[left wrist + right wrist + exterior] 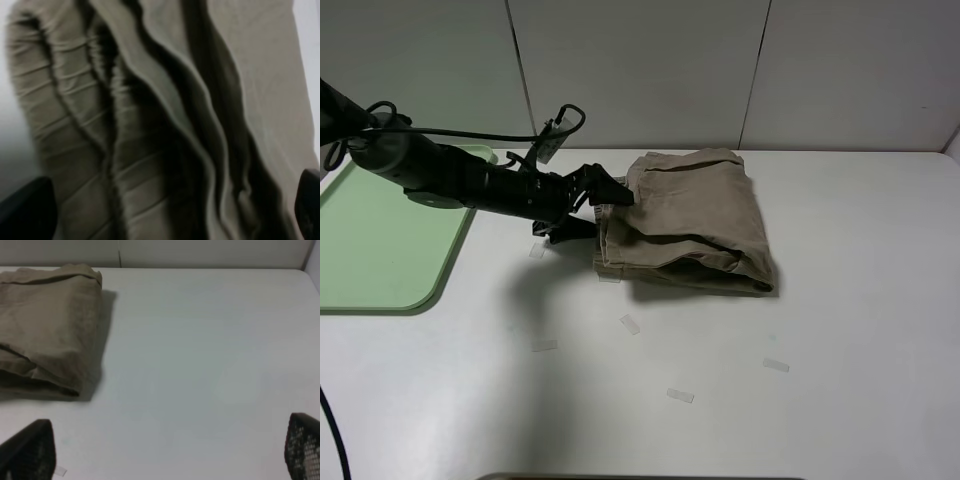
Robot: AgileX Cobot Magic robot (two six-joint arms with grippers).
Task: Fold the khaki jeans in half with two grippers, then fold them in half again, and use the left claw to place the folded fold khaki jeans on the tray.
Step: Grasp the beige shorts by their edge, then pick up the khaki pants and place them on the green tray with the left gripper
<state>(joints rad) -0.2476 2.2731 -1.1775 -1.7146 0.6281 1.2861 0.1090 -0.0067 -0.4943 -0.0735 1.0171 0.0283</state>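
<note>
Tray (380, 250) lies at worktop (840, 300) left edge. Left tool (605, 205), jaws apart, meets folded khaki jeans (690, 220) at their left side, mid-worktop toward rear edge. Right tool (170, 450) jaws apart, holding nothing.

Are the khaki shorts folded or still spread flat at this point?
Folded. The shorts lie as a compact stacked bundle on the table, with several layered edges showing in the left wrist view.

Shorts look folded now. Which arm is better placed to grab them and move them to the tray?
Left. Its open gripper is already at the near edge of the folded khaki shorts, with the green tray on that same side. The right gripper is open over bare table, away from the shorts.
</note>
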